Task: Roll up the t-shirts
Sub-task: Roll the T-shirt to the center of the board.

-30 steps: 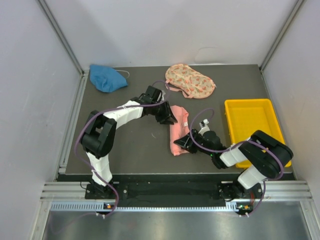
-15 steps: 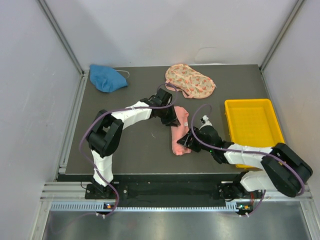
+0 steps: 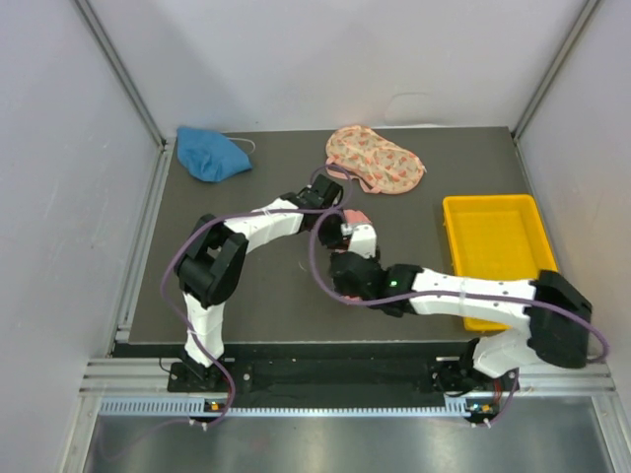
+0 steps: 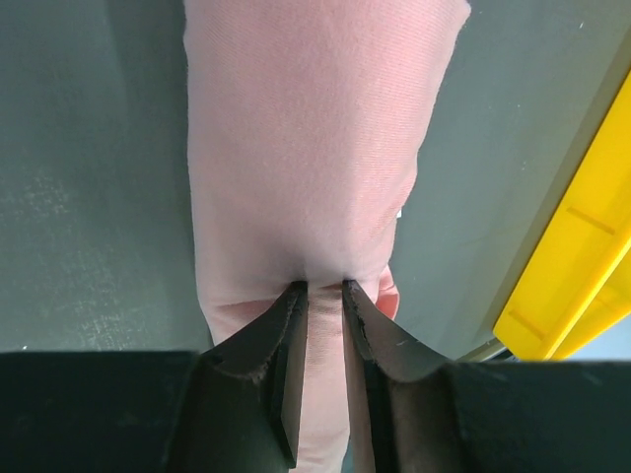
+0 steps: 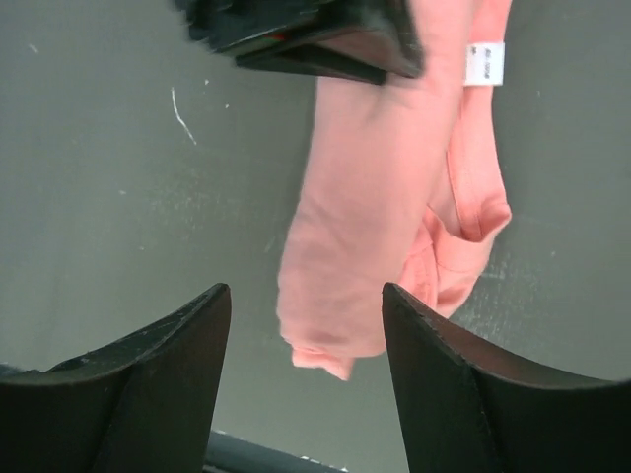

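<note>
From above, the folded salmon-pink t-shirt (image 3: 357,219) lies mid-counter. Only a small patch of it shows between the left hand (image 3: 338,209) at its far end and the right hand (image 3: 345,272) over its near end. A crumpled blue t-shirt (image 3: 211,155) sits at the far left corner of the dark grey counter (image 3: 266,286). A peach floral-print t-shirt (image 3: 375,161) lies at the far middle, and a yellow plastic tray (image 3: 498,251) stands to the right.

At the left wrist, the salmon-pink t-shirt (image 4: 311,138) is a long band stretching straight past the left hand (image 4: 323,288). That hand is nearly shut on the band, which runs on below the fingers.

At the right wrist, the right hand (image 5: 306,293) is spread wide and grasps nothing. The salmon-pink t-shirt (image 5: 365,217) lies flat just beyond and between the fingers. Its long axis slants up to the right, and the white neck label (image 5: 484,62) is at the far end.
</note>
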